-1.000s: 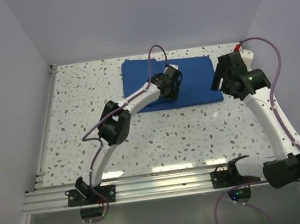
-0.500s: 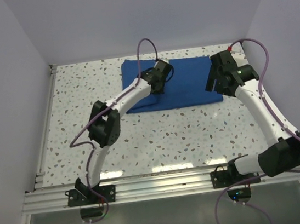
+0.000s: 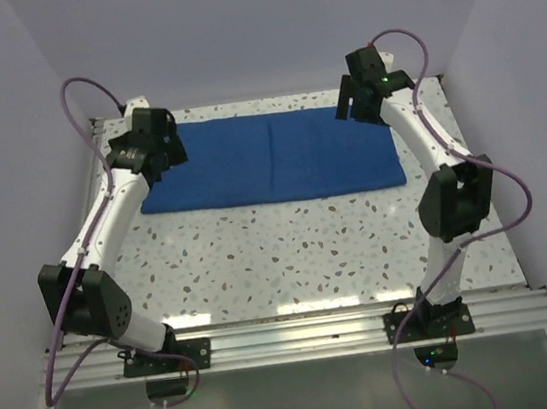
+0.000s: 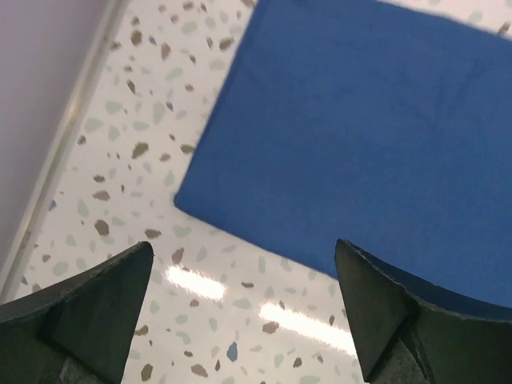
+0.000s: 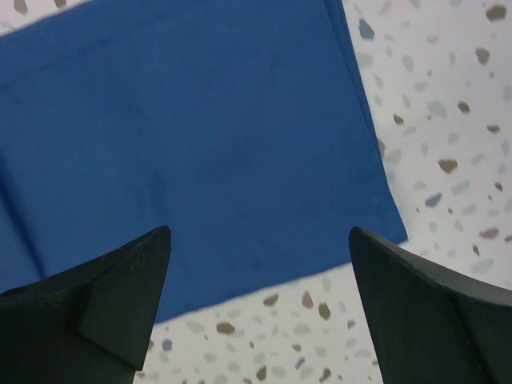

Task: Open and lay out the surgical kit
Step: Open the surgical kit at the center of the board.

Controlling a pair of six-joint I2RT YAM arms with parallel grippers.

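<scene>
— Whereabouts, measured from the claws?

— Right below both. Flat on the worktop, the blue cloth wrap: one left-end corner just ahead of the tips of the left claw, one right-end corner just ahead of the tips of the right claw.

— Holding anything?

— No. Both spread wide, nothing between the jaws, apparently clear of the fabric.

— Likely feel?

— Probably light, limp and thin. Bound to sag and drape once lifted, not stay flat. Could skid on that glossy worktop if dragged instead of lifted. No breakage risk from the cloth itself. Nothing but cloth on show; contents, if any, hidden.

— Where to pinch?

— At those corners, probably. Looks layered along the right edge, with a crease midway between the claws. Best to catch the top layer alone, low against the worktop, and peel it back evenly from each side.
</scene>
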